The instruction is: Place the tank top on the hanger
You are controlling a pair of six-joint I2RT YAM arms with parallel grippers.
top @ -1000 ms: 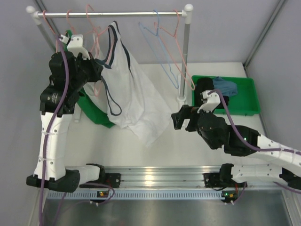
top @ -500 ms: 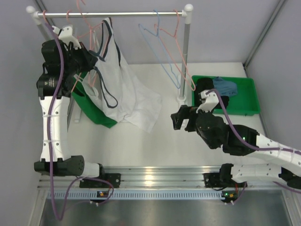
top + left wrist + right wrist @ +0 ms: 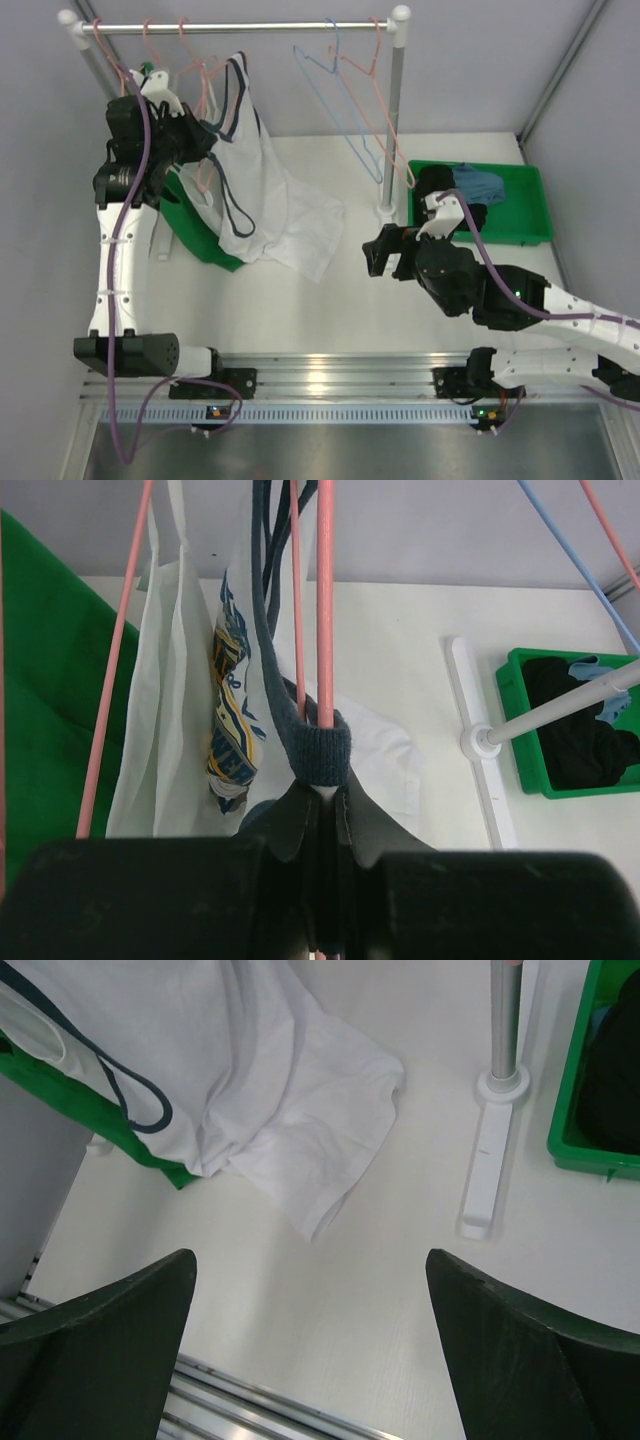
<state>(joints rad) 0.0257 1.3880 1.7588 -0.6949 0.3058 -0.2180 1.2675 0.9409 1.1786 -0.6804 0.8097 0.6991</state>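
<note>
White table point(image 3: 330, 300), bearing a clothes rail point(image 3: 260, 30) on white posts along its far side. Tank top point(image 3: 270, 200), white with navy trim: hangs below the rail's left half, its hem pooled on the table in front of the rail. Green tray point(image 3: 530, 215) of dark clothes: just right of the rail's right post. Right gripper point(image 3: 310, 1260): raised, in front of the rail's right post, fingers spread wide, holding nothing. Left gripper point(image 3: 320, 790): raised under the rail's left end, fingers clamped on the hanger point(image 3: 324, 600) wire, with a navy strap looped around that wire just above the fingertips. Light blue hanger point(image 3: 340, 110): hooked on the rail's right half.
</note>
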